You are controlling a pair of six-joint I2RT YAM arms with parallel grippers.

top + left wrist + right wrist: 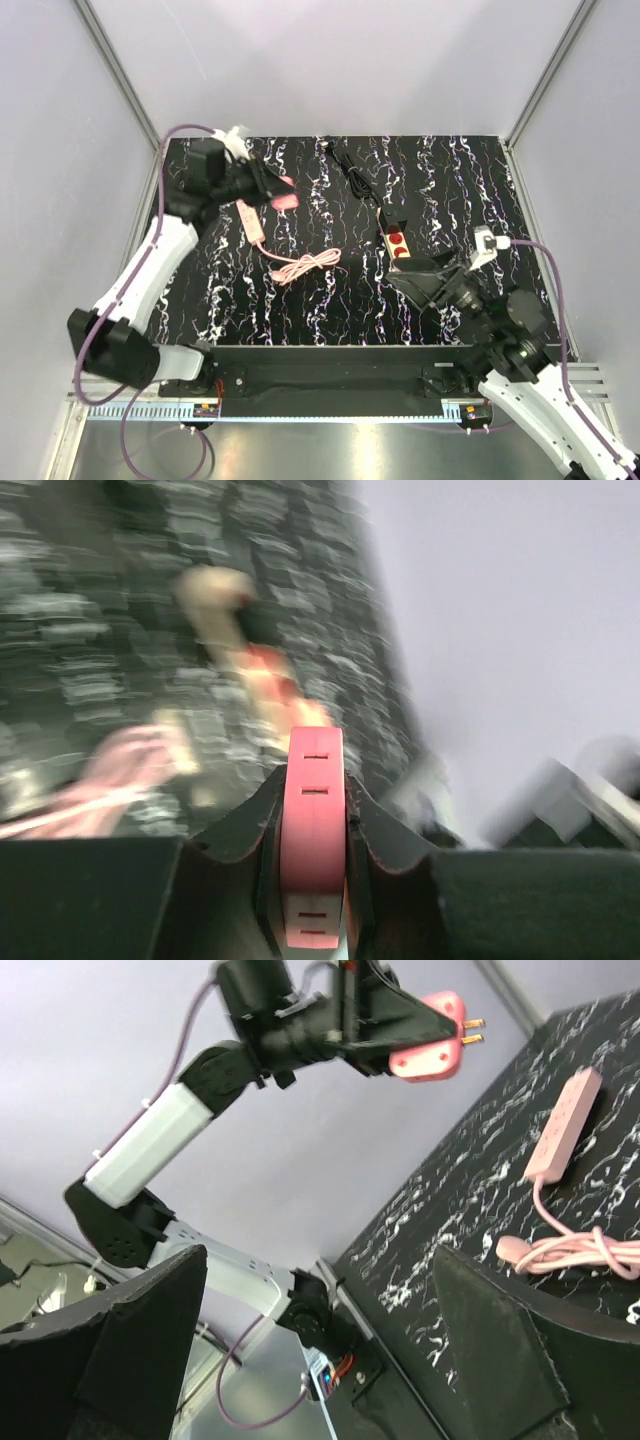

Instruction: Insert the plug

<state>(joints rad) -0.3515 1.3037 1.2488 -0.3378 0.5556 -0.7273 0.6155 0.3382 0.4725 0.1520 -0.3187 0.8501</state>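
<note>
A pink plug (428, 1038) with two brass prongs hangs in the air above the table's far left, and my left gripper (270, 190) is shut on it. In the left wrist view the plug (314, 820) sits clamped between both jaws, and the picture is blurred. Below it a pink power strip (250, 222) lies on the black marbled table (450, 180), trailing a coiled pink cord (305, 265). The strip (565, 1120) also shows in the right wrist view. My right gripper (428, 280) is open and empty at the near right, turned toward the left arm.
A cream and red power strip (396, 240) lies right of centre, and its black cable (355, 175) runs to the far edge. Grey walls enclose the table on three sides. The left arm (160, 1145) rises from the near left edge.
</note>
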